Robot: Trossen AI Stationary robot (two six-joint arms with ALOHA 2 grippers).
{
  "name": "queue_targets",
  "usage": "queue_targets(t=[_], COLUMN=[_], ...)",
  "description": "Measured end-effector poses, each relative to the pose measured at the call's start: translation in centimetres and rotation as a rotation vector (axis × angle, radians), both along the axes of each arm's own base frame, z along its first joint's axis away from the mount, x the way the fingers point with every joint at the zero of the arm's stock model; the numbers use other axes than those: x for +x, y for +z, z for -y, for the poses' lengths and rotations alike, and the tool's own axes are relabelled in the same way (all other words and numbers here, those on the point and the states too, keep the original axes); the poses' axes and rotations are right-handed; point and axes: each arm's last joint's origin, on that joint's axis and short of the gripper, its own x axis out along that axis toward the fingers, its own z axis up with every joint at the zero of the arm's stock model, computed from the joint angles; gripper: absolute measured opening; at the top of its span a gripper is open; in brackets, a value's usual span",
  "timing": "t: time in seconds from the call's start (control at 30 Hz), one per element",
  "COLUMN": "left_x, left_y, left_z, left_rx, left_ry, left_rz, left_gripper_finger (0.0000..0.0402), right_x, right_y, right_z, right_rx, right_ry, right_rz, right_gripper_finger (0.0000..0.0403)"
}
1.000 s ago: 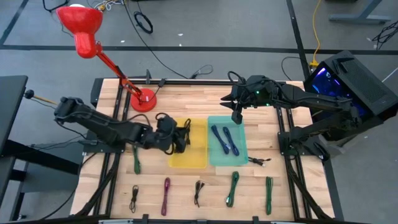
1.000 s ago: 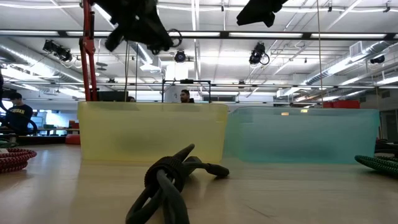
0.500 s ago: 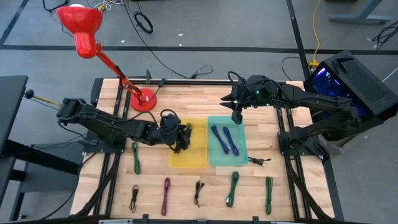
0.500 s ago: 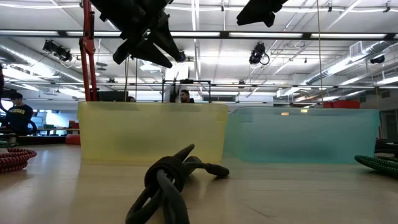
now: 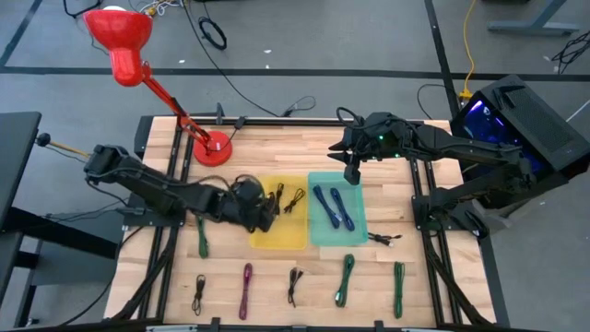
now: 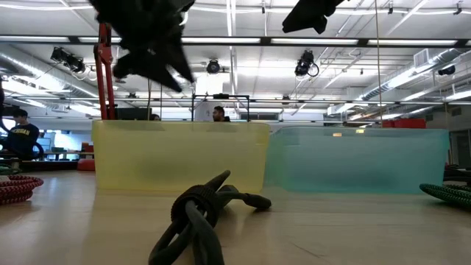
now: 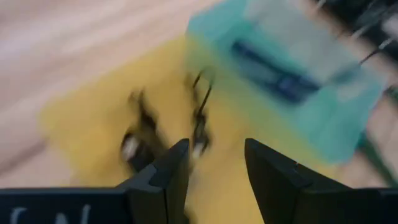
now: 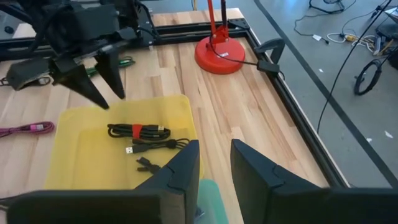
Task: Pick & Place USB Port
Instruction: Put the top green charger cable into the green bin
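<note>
On the worktop [image 5: 277, 157] I counted two trays side by side, touching: a yellow tray [image 5: 300, 242] on the left and a teal tray [image 5: 324, 241] on the right. Inside the yellow tray lay three black cables, one of them bundled with a red tie. Inside the teal tray I saw two dark blue cables [image 5: 333, 207], lying side by side.

Outside the trays, along the near edge of the worktop, I counted seven more cables: a green one [image 5: 202, 233] just left of the yellow tray, then a row of a small black one [image 5: 199, 295], a purple one [image 5: 246, 289], another black one [image 5: 294, 284], two green ones [image 5: 346, 278] [image 5: 399, 277], and a small black one [image 5: 386, 238] just right of the teal tray. One red desk lamp [image 5: 212, 148] stood at the far left of the worktop.

My left claw [image 5: 265, 210] hung above the yellow tray's left edge, fingers spread apart and holding nothing. My right claw [image 5: 351, 171] waited above the far edge of the teal tray, its fingers parted a little, with nothing between them.
</note>
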Motion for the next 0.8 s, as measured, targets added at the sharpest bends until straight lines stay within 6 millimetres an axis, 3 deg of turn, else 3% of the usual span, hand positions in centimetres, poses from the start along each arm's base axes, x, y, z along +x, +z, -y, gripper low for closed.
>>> queue_targets(t=[0.53, 0.8], left_x=[-10.0, -12.6], left_y=[-2.2, -2.2], left_z=[7.2, 8.1], left_rx=[-0.259, -0.336], left_ry=[0.329, 0.502], left_rz=[-0.341, -0.461], left_gripper_finger=[0.0133, 0.0133], right_x=[0.0, 0.0], right_y=[0.0, 0.0], right_z=[0.0, 0.0], right_rx=[-0.006, -0.008], right_ry=[0.005, 0.007], right_rz=[-0.006, -0.007], right_gripper_finger=[0.0094, 0.0094])
